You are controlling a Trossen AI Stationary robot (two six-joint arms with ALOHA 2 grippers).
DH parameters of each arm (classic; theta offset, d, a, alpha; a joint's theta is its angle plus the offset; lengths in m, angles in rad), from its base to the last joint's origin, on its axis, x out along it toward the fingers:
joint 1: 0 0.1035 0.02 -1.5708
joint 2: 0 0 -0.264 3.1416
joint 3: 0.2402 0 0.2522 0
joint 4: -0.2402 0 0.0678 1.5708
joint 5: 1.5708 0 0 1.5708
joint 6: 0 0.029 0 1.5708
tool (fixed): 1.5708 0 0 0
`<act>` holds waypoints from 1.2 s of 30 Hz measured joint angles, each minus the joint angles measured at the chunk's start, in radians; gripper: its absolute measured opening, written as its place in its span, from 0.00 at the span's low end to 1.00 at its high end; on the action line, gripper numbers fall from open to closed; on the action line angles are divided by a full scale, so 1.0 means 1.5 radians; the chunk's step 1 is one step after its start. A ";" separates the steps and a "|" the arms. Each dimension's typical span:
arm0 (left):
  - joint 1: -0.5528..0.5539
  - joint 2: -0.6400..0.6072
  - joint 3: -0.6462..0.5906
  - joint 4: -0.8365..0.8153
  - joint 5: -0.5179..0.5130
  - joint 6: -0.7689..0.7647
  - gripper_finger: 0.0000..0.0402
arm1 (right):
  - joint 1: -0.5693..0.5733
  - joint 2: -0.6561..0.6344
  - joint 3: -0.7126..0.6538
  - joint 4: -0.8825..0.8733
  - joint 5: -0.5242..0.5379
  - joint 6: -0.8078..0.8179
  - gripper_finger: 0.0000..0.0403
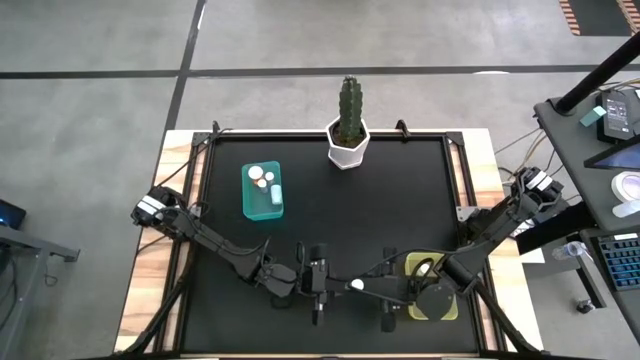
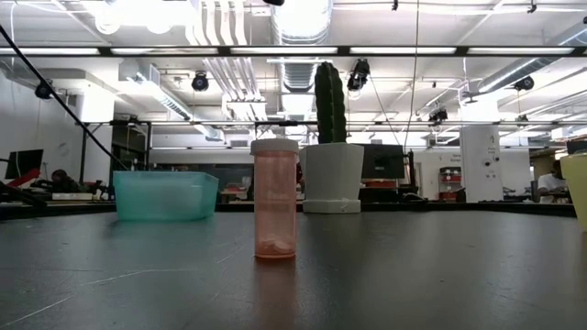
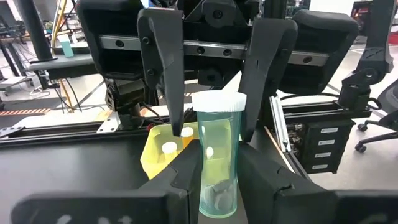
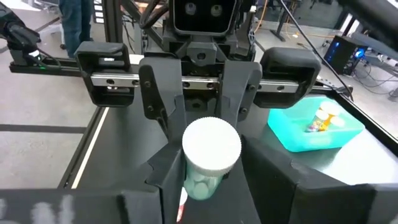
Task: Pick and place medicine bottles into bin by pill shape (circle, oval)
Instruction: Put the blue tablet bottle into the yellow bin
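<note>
The left gripper (image 1: 338, 286) is at the near edge of the counter (image 1: 400, 200), just left of centre, clenched on a medicine bottle (image 1: 355, 286). In the left wrist view its two dark fingers (image 3: 180, 180) press against both sides of the bottle's lower body. The bottle is upright with its white cap on top, and a few pills lie at its bottom.

The right gripper (image 1: 374, 290) faces the left gripper from the opposite side of the same bottle. Its fingers (image 3: 171, 74) flank the cap with a narrow gap on each side, so this gripper is released and bears no load.

The yellow bin (image 1: 447, 312) lies just beyond the right gripper, near the counter's right front corner and partly under the right arm. At least two white-capped bottles (image 3: 169, 147) are in it.

The teal bin (image 1: 252, 205) sits well apart, on the left half of the counter, and holds three bottles (image 1: 265, 183).

A cactus (image 1: 348, 105) in a white pot (image 1: 346, 152) stands at the far edge, near centre.

The low view shows one orange-bodied bottle (image 2: 275, 202) upright on the counter. Whether it is the gripped bottle cannot be told.
</note>
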 joint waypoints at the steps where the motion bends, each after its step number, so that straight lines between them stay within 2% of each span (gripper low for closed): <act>1: 0.000 0.000 0.000 0.000 0.000 0.000 0.16 | 0.000 0.000 0.000 0.000 0.000 0.000 0.36; 7: 0.000 0.000 0.000 -0.001 -0.001 -0.002 0.16 | 0.000 0.000 0.000 -0.001 -0.001 0.002 0.26; 13: 0.000 0.000 0.000 0.000 -0.001 -0.004 0.19 | 0.000 0.000 0.000 -0.001 -0.002 0.005 0.25; 23: -0.002 -0.001 0.000 -0.003 0.001 -0.004 0.48 | 0.002 -0.003 0.000 -0.019 0.003 0.003 0.25; 27: -0.005 -0.002 0.001 -0.020 0.001 -0.003 0.54 | 0.006 -0.021 0.001 -0.094 0.000 0.051 0.25; 30: -0.011 -0.012 0.001 -0.055 0.004 -0.006 0.56 | 0.014 -0.043 0.001 -0.188 -0.016 0.130 0.25; 36: -0.026 -0.034 0.001 -0.102 0.003 -0.005 0.56 | 0.052 -0.095 0.001 -0.376 -0.104 0.316 0.25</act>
